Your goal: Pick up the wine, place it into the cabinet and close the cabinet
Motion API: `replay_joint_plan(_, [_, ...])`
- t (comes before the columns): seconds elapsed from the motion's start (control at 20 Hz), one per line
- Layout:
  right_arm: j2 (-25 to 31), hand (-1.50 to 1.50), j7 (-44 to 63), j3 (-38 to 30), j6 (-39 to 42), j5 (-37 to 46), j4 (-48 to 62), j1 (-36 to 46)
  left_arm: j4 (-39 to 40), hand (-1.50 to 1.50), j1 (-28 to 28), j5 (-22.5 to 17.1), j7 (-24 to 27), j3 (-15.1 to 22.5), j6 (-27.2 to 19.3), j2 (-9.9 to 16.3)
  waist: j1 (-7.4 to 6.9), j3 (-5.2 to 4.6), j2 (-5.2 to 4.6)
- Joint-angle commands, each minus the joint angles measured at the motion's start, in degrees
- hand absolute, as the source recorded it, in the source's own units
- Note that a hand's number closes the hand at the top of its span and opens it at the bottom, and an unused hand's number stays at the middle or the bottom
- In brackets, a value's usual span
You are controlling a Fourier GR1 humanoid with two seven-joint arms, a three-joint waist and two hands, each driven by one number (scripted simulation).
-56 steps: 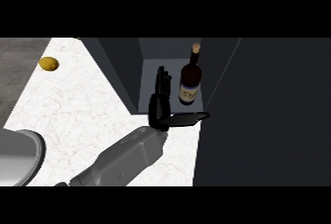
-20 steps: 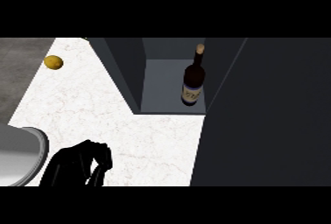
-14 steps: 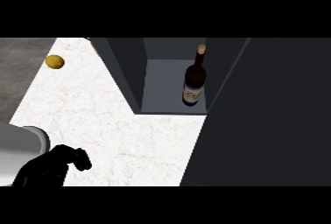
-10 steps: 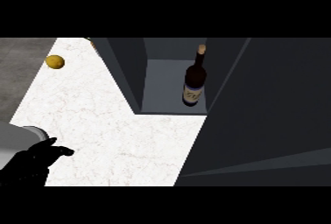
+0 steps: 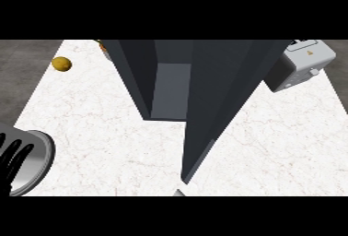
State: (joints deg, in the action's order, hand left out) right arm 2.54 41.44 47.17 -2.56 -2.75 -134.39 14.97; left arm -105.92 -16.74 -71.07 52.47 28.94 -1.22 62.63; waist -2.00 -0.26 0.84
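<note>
Dark cabinet (image 5: 204, 83), door (image 5: 224, 115) part-swung across opening; wine hidden, position undeterminable. Left of cabinet: yellow fruit (image 5: 62, 64), steel bowl (image 5: 37, 159), left hand (image 5: 12, 161) with fingers straight, spread. Right: white toaster (image 5: 302, 62).

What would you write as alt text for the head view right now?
A dark cabinet stands on a white marble counter, its door swung partway across the opening; no bottle shows. A black left hand rests open at the lower left over a metal plate, with a yellow fruit and a toaster behind.
</note>
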Motion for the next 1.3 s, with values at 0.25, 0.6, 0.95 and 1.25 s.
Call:
replay_joint_plan(0.25, [-2.2, 1.5, -6.1, 7.0, -18.8, 6.8, 7.7, 12.7, 5.1, -1.5, -6.3, -0.6, 3.5, -5.4, 9.4, 4.1, -1.28, -0.04, -0.03])
replay_joint_plan(0.6, [-2.1, 1.5, -3.8, -0.5, -24.6, 2.6, 12.8, 24.1, 8.4, -1.5, -8.9, -4.0, 3.2, -10.9, 18.7, 7.8, -1.86, -0.02, -0.5])
replay_joint_plan(0.95, [-2.4, 1.5, -7.1, -11.1, -27.1, -3.2, 31.2, 39.2, 8.6, -1.5, -12.7, -0.4, 3.5, -11.9, 20.7, 7.2, -2.26, 0.15, -0.78])
replay_joint_plan(1.25, [-2.5, 1.5, -13.3, -21.6, -16.4, -11.5, 43.4, 45.5, 12.3, -1.5, -12.8, -0.3, 3.3, -14.9, 22.4, 4.5, -1.7, 0.18, -1.21])
